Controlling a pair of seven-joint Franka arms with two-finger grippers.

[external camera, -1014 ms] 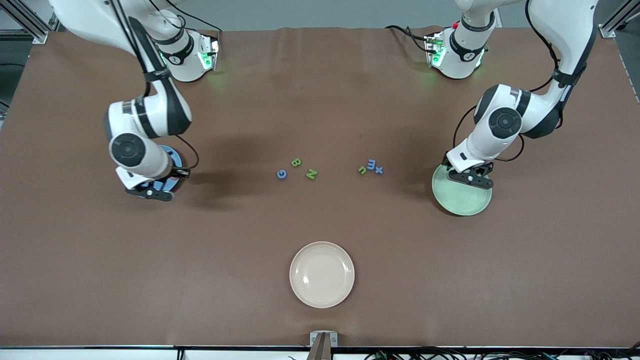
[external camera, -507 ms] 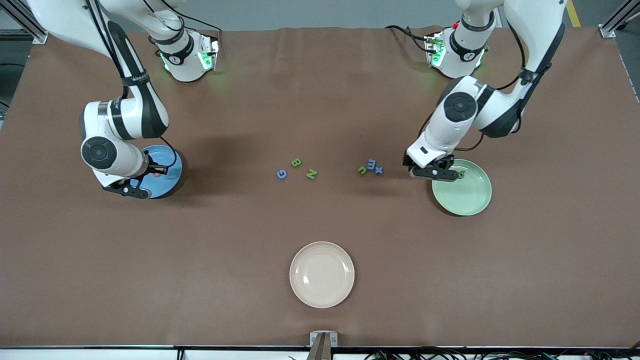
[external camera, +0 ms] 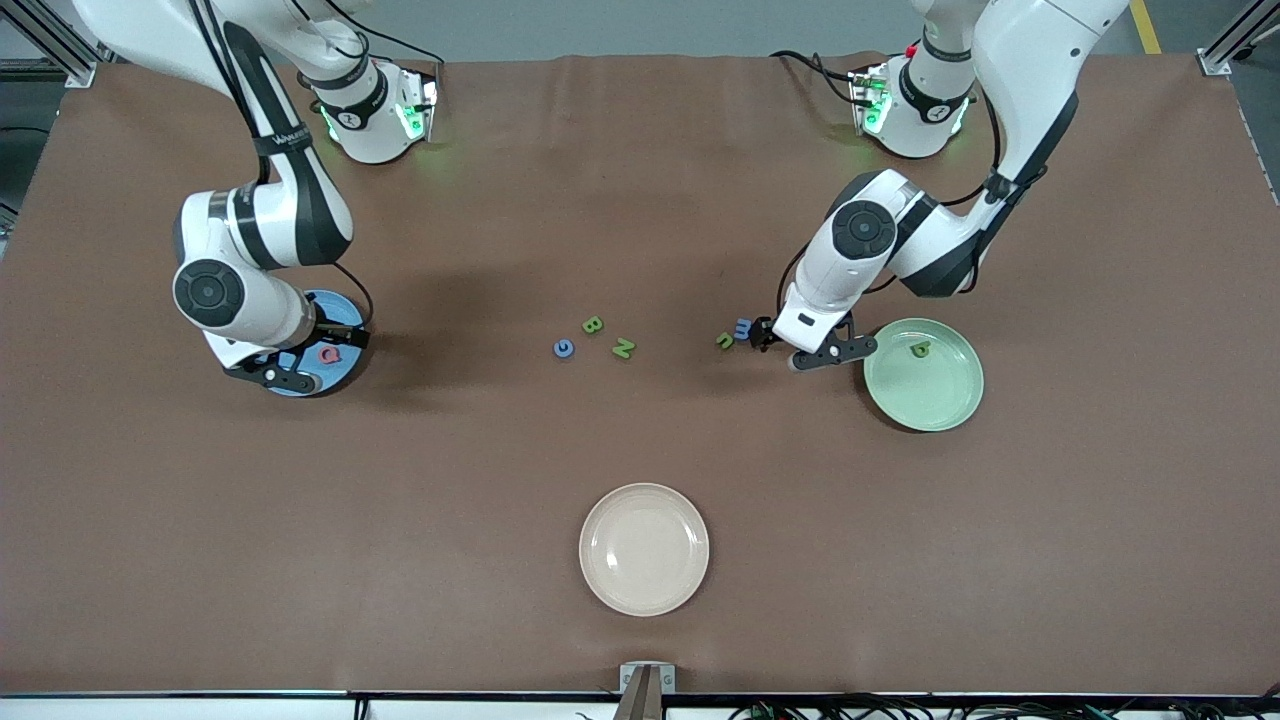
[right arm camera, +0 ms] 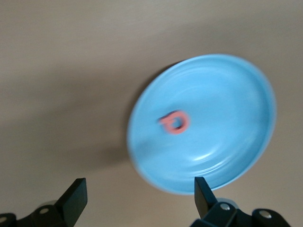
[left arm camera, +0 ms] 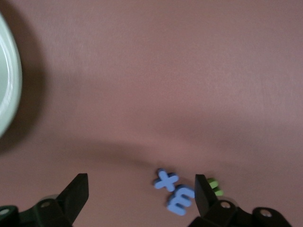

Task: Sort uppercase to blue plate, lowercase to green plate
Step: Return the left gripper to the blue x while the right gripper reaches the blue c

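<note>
With its jaws spread and nothing between them, the left pincer hangs low over the brown tabletop, right above the little blue foam x and blue foam m, with the green foam u just beside them. The round pale mint-green plate sits near, toward the left arm's end, and the green foam d already lies in it.

The right pincer is also released and empty, over the round medium-blue plate, where the pinkish-red foam Q lies flat.

Between the two arms, the green foam B, blue foam G and green foam N rest loose on the tabletop. A round cream plate sits nearest the front camera.

These letters look feather-light, soft and thin; I'd pinch one across its narrow strokes from above, gently, since the m and x lie touching and one could drag the other along.
</note>
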